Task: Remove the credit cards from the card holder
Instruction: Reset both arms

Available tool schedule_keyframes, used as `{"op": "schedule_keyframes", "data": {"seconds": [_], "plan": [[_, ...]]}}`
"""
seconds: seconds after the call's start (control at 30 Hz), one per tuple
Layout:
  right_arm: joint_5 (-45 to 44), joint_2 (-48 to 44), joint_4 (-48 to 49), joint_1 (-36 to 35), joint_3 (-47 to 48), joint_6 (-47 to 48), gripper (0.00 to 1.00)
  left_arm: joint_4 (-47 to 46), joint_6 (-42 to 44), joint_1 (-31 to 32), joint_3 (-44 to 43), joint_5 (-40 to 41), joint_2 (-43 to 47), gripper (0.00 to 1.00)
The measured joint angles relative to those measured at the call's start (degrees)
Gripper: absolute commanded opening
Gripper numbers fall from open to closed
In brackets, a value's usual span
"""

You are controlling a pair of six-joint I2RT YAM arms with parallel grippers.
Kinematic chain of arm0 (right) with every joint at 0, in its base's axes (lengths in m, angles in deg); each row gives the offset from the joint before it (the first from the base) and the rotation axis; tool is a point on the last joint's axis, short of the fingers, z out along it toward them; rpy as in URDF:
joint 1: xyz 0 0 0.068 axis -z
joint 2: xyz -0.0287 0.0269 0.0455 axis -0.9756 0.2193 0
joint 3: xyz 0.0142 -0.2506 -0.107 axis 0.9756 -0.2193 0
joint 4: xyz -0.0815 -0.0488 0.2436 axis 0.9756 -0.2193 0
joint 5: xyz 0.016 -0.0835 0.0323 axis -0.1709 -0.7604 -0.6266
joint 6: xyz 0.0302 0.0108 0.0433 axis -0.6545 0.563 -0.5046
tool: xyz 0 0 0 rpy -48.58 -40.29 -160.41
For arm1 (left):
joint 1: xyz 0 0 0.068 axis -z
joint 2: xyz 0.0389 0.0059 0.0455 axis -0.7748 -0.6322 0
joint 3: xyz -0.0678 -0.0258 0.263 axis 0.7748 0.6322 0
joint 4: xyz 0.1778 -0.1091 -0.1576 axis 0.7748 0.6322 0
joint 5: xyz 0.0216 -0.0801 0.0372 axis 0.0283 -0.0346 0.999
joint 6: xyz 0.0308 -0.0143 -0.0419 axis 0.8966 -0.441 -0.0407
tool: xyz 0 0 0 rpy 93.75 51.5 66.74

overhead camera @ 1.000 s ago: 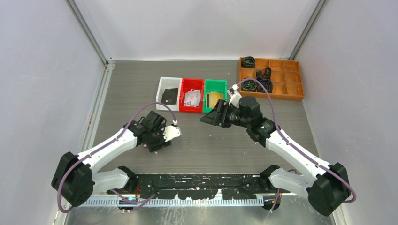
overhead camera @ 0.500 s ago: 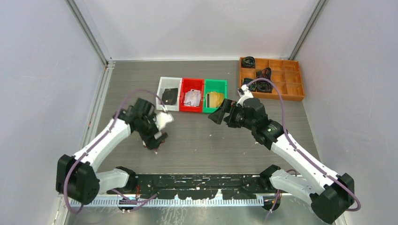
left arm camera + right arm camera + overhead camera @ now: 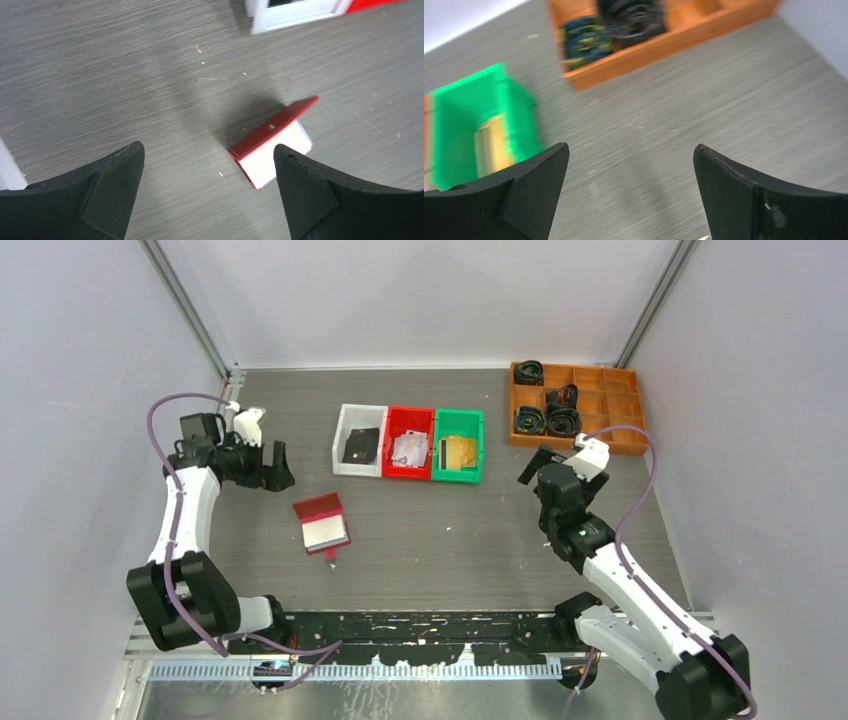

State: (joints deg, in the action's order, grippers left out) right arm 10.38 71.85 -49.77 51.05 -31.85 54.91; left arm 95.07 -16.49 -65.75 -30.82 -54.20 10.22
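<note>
One card holder [image 3: 322, 525] lies unfolded on the bare table [image 3: 450, 540], left of centre, its red flap tilted up and its pale inner face turned to the ceiling; no card can be seen in it, though whether its sleeves are truly empty cannot be told from these views. Beyond it, well apart, the credit cards [image 3: 409, 449] lie in a row of three small bins: a dark one in the white bin [image 3: 360, 409], silvery ones in the red bin [image 3: 410, 413], gold in the green bin [image 3: 459, 417]. Further right stands an orange tray [image 3: 600, 445] of coiled cables, no part of the job. The left gripper [image 3: 207, 147] hangs off to the holder's left with its jaws spread wide and nothing between them; the right gripper [image 3: 630, 146], near the orange tray, is likewise spread and empty. By this layout the emptying looks finished or nearly so, with neither arm at work on anything. The next move, if any, would call for a look into the sleeves and, should a card remain, one gripper pinning the holder flat while the other draws the card out by its edge.
</note>
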Motion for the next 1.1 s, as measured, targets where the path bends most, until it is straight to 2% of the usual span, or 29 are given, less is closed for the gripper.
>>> {"op": "schedule_keyframes", "data": {"seconds": [0.17, 0.27, 0.4, 0.53, 0.7, 0.77, 0.87, 0.97, 1.1], "plan": [[-6.23, 7.45, 10.91, 10.71, -7.82, 4.33, 1.00, -16.28, -7.98, -1.29, 12.24, 0.96, -2.58, 1.00], [-9.38, 12.87, 19.08, 14.34, -10.97, 6.05, 0.99, -27.30, -13.14, -1.29, 21.57, 1.81, -3.45, 1.00], [-11.06, 21.94, 34.58, 15.56, -15.08, 10.03, 0.99, -43.80, -19.37, -1.29, 31.91, 3.02, -3.56, 1.00], [-10.62, 31.93, 51.54, 16.04, -18.29, 16.13, 0.99, -61.81, -25.86, -0.87, 38.18, 4.94, -3.96, 1.00], [-6.78, 37.88, 63.49, 16.48, -20.04, 20.15, 0.95, -78.93, -29.94, 2.12, 42.84, 10.43, -6.01, 1.00], [-3.13, 38.75, 66.34, 17.07, -20.15, 21.46, 0.99, -86.14, -29.88, 4.59, 44.13, 13.05, -8.55, 0.99], [2.93, 41.38, 71.65, 18.97, -20.28, 22.38, 0.99, -94.40, -28.24, 10.23, 46.07, 19.98, -12.52, 0.99], [8.44, 42.10, 67.82, 22.25, -18.10, 21.84, 0.99, -93.35, -26.80, 14.21, 45.05, 24.06, -14.53, 1.00], [12.55, 42.05, 66.47, 25.55, -16.50, 20.79, 0.99, -94.01, -25.59, 14.47, 43.67, 26.80, -14.51, 1.00]]}}
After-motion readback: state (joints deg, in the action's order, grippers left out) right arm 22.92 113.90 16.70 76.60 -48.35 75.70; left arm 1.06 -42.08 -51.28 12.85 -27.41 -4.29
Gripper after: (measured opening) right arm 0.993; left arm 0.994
